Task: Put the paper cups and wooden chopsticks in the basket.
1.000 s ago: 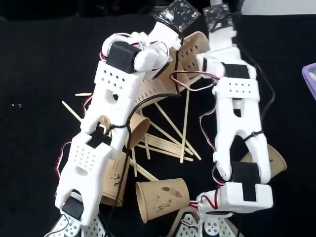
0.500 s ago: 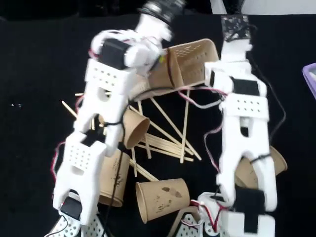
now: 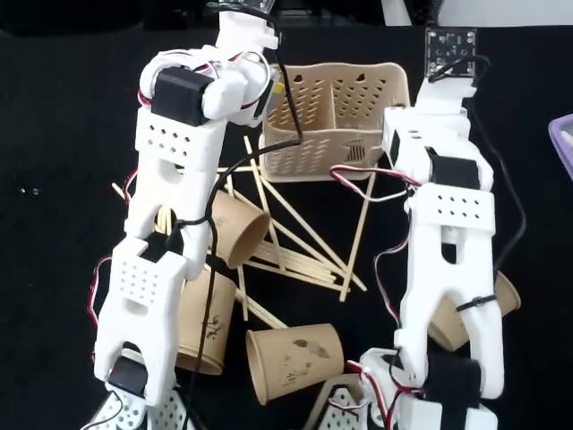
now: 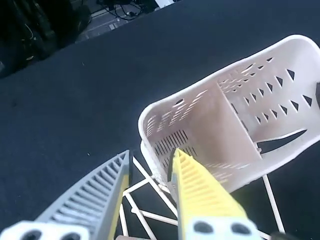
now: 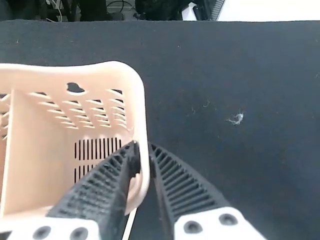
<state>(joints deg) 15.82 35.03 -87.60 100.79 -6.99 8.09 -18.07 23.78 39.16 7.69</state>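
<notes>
We see the right tool [image 5: 142, 148] closed on the basket [image 5: 117, 70]: one black finger inside the wall, the other outside, pinching the rim nr a corner. Our left tool [image 4: 150, 154] is open, grey and yellow fingers apart, w/ another basket corner just beside the yellow finger; we can't tell if it touches. The basket stands upright on the black surface [image 3: 72, 107] at the far side, btwn the left arm [image 3: 170, 179] and the right arm [image 3: 448, 233], a divider splitting it into 2 compartments. Wooden chopsticks [image 3: 304, 260] lie criss-crossed on the surface in front of the basket, some reaching up to its front wall; a lone stick [image 3: 361, 228] lies nr the right arm. 4 paper cups are out on the surface: a tipped cup [image 3: 240, 228] against the left arm, a low cup [image 3: 210, 327] partly under that arm, a front cup [image 3: 294, 358] on its side at the near edge, and a side cup [image 3: 507, 297] partly hidden by the right arm. A purple container [image 3: 562, 143] sits at the edge, well apart.
</notes>
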